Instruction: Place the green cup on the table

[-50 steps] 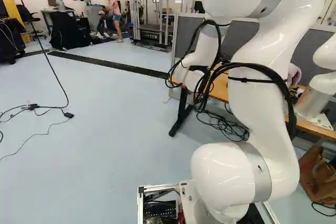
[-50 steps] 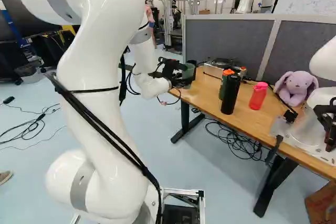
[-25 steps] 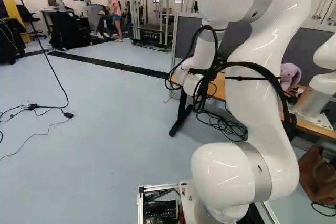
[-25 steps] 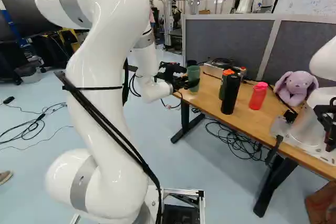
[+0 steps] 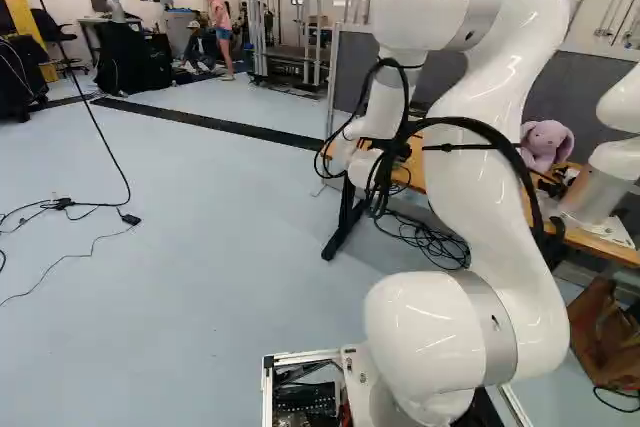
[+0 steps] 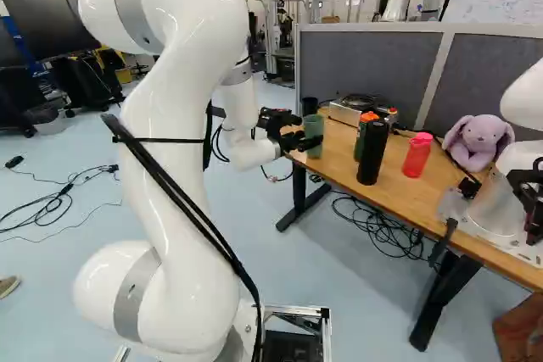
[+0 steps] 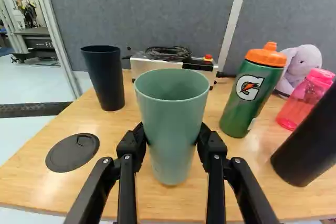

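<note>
Green cup (image 7: 172, 129) — gripped by the gripper (image 6: 307, 138) — between dark cup (image 7: 105, 80) and green bottle (image 7: 249, 95); farther aside, black bottle (image 7: 312, 140), pink bottle (image 7: 304, 100), plush rabbit (image 6: 478, 140).

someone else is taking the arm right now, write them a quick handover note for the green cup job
Gripper: shut on the green cup, one finger on each side.
Job's things: the cup is upright over the near part of the table, between the black cup and the green bottle with the orange lid. I cannot tell whether its base touches the tabletop.
Done: cup gripped and at the table.
Left: probably check contact, lower if needed, open the fingers, back away.
</note>
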